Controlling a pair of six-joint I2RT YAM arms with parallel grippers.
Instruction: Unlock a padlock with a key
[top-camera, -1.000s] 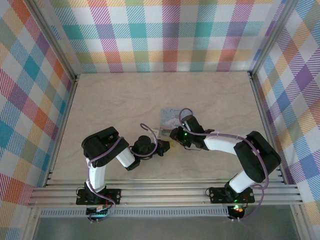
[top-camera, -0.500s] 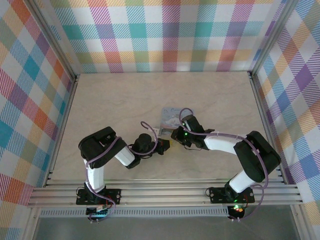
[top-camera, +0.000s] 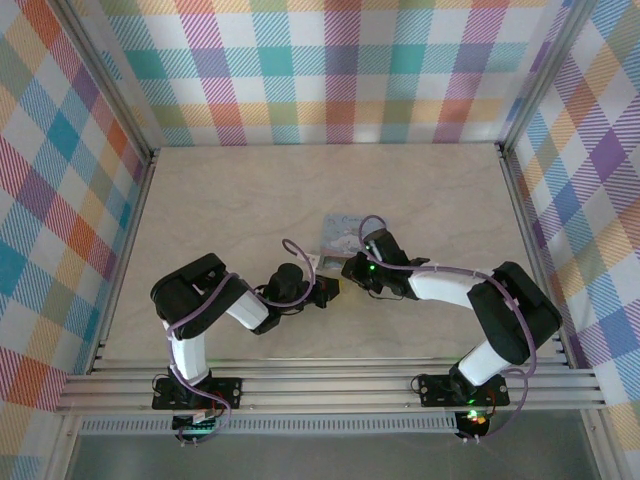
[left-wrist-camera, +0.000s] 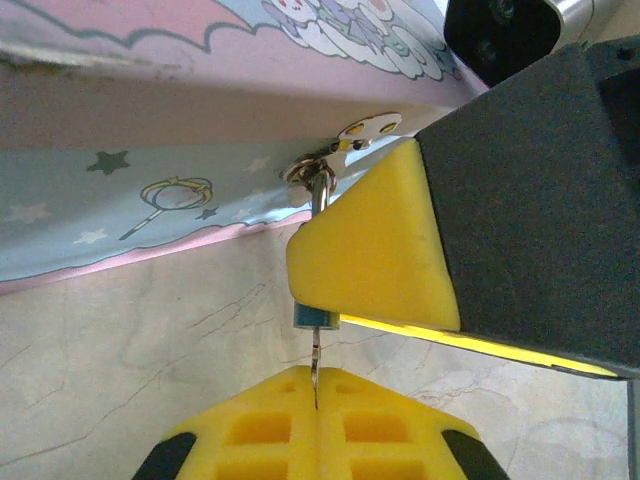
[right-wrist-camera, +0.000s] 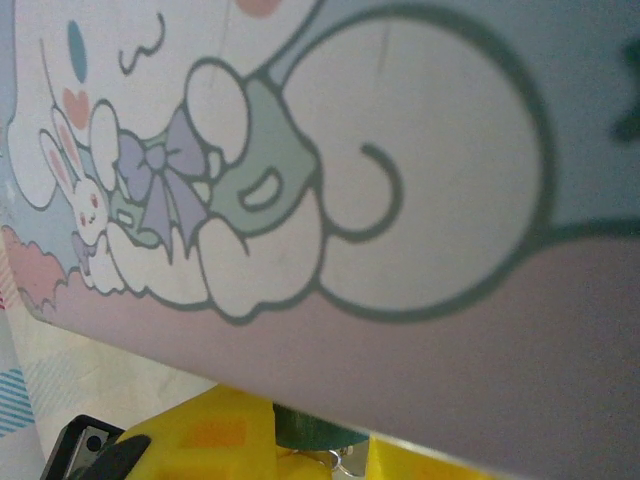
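Left gripper (left-wrist-camera: 316, 425) is pinching the key (left-wrist-camera: 316, 370), blade meeting the padlock (left-wrist-camera: 312, 318); right gripper (right-wrist-camera: 318, 445) is clamping the padlock against the box (left-wrist-camera: 150, 210).

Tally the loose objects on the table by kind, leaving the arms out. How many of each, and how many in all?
pale blue box: 1
padlock: 1
key: 1
Total: 3

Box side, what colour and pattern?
The box's side is pale blue with small stars and pink edging, best in left wrist view.
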